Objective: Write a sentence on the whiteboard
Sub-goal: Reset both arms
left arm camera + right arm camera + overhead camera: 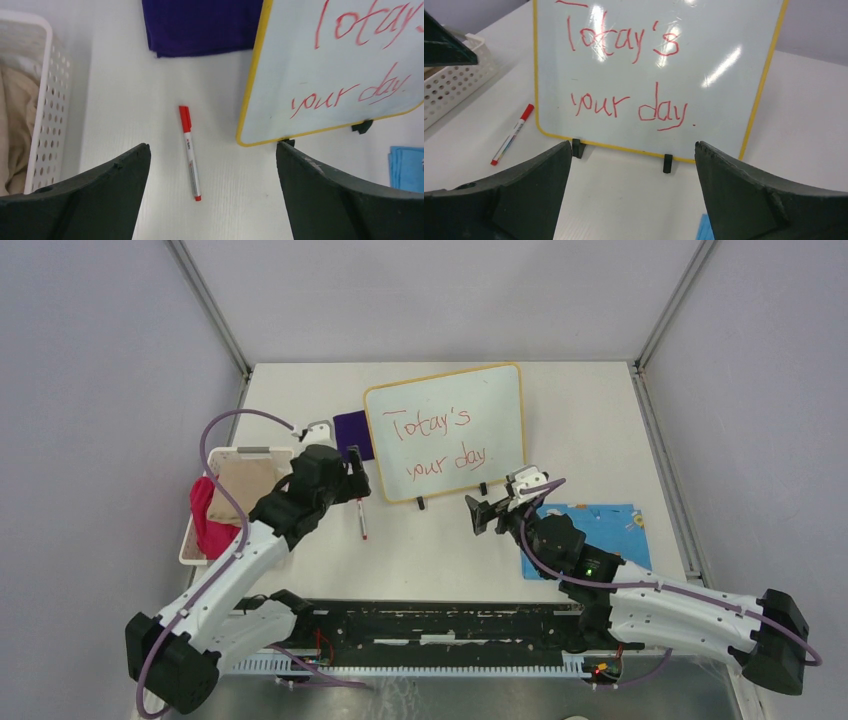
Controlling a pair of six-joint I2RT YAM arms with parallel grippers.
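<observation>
Red sentence (656, 107) complete on whiteboard (724, 100), standing mid-table. Left gripper (212, 150) wide, empty, above marker (190, 152); right gripper (632, 147) wide, empty, facing board. Risk: finger brushing board smears ink, topples it.

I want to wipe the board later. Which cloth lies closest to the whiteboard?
The purple cloth, right beside the whiteboard at its left edge. The blue cloth lies farther off; the pink cloth and beige cloth sit in the basket.

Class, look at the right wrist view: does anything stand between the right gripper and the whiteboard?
Nothing visible does. Only bare table lies between the open right gripper and the feet of the whiteboard. The red marker lies off to the side, out of that path.
</observation>
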